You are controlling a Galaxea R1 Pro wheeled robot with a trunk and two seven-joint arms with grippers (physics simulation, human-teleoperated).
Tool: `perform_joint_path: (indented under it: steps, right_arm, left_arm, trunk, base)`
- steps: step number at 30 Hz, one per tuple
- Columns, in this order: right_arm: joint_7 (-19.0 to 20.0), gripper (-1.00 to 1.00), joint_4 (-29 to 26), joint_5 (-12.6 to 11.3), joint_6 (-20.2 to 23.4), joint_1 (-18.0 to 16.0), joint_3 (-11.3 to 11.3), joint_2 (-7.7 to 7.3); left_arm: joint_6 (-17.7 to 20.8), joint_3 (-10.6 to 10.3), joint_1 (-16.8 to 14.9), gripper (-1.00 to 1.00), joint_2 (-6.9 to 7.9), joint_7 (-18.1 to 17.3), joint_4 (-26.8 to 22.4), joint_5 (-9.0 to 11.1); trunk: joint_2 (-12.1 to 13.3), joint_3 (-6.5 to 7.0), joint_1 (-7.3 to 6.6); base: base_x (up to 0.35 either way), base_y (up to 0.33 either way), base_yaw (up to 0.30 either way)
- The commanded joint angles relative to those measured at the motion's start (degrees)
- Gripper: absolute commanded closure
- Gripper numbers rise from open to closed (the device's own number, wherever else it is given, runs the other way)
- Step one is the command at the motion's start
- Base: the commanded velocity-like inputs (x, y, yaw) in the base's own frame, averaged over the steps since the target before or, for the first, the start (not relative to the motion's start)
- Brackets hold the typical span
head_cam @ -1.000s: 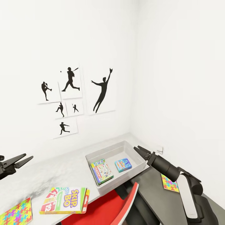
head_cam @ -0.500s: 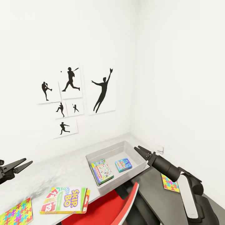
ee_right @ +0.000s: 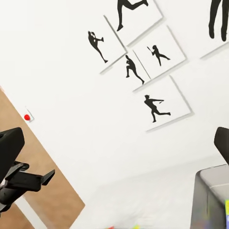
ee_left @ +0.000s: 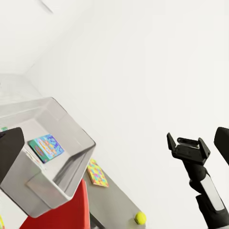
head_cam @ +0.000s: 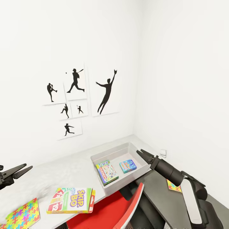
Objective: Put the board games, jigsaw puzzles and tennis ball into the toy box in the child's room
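The light grey toy box (head_cam: 122, 155) stands at the table's (head_cam: 73, 173) right end. The Monopoly game (head_cam: 107, 172) and the small blue game (head_cam: 128, 166) lie inside it. The Skip-Bo game (head_cam: 71, 200) lies flat near the table's front edge, with a jigsaw puzzle (head_cam: 23, 214) to its left. Another jigsaw puzzle (head_cam: 174, 186) rests on the lower dark cabinet at the right. In the left wrist view the tennis ball (ee_left: 140, 218) sits on that dark surface. My right gripper (head_cam: 144, 155) hovers open beside the box's right rim. My left gripper (head_cam: 19, 170) hangs open and empty above the table's left part.
A red chair (head_cam: 119, 206) is tucked under the table in front of the toy box. Baseball silhouette posters (head_cam: 76, 101) hang on the wall behind. White walls meet in a corner right of the box. A dark grey cabinet (head_cam: 159, 194) sits low at the right.
The whole head view has shifted slightly, so the camera moved. Both grippers stay open and hold nothing. No toy has been moved.
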Motion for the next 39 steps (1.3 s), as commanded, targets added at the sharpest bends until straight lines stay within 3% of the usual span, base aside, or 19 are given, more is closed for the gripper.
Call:
perform_joint_path:
  steps: [1,13,21,39]
  right_arm:
    - [0.1,-1.0,0.0,-0.2,0.4,0.0,-0.1,0.07]
    - [-0.1,-1.0,0.0,-0.1,0.4,0.0,0.1,0.22]
    - [-3.4,-1.0,0.1,-0.1,0.4,0.0,0.6,0.3]
    - [-10.1,-1.0,0.0,0.0,0.3,0.0,6.2,0.3]
  left_arm:
    - [0.5,0.0,0.0,-1.0,0.04,-0.3,0.0,-0.1]
    - [0.4,0.1,0.0,-1.0,0.19,-0.3,0.0,-0.1]
    - [0.4,0.1,0.0,-1.0,0.2,-0.3,0.1,-0.1]
    - [0.3,0.1,0.0,-1.0,0.2,-0.3,0.1,-0.1]
  trunk:
    - [0.0,-0.03,0.01]
    - [0.0,0.52,0.01]
    - [0.0,1.26,0.01]
    - [0.0,2.93,0.01]
  base:
    - [-0.151,0.002,0.0]
    - [-0.263,0.083,0.027]
    - [-0.269,0.176,0.074]
    - [-0.168,0.173,0.126]
